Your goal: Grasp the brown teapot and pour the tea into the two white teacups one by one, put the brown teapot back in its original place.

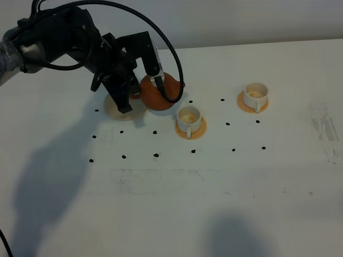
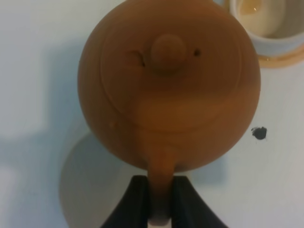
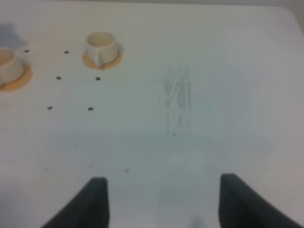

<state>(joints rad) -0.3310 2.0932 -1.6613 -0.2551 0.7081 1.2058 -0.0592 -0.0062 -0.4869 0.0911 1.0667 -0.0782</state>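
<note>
My left gripper (image 1: 136,92) is shut on the loop handle of the brown teapot (image 1: 159,92) and holds it above the table, between the cream saucer (image 1: 115,110) and the nearer white teacup (image 1: 188,116). In the left wrist view the teapot (image 2: 168,85) fills the frame, lid knob up, with its handle between my fingers (image 2: 135,199); that cup (image 2: 266,21) sits just past the spout side. The second white teacup (image 1: 255,95) stands further right on its orange coaster. No tea is visible pouring. My right gripper (image 3: 166,204) is open and empty over bare table.
Small black dots (image 1: 156,155) mark the white table around the cups and saucer. A scuffed patch (image 1: 324,128) lies at the right. Both cups show in the right wrist view (image 3: 99,45), (image 3: 8,64), far from the right gripper.
</note>
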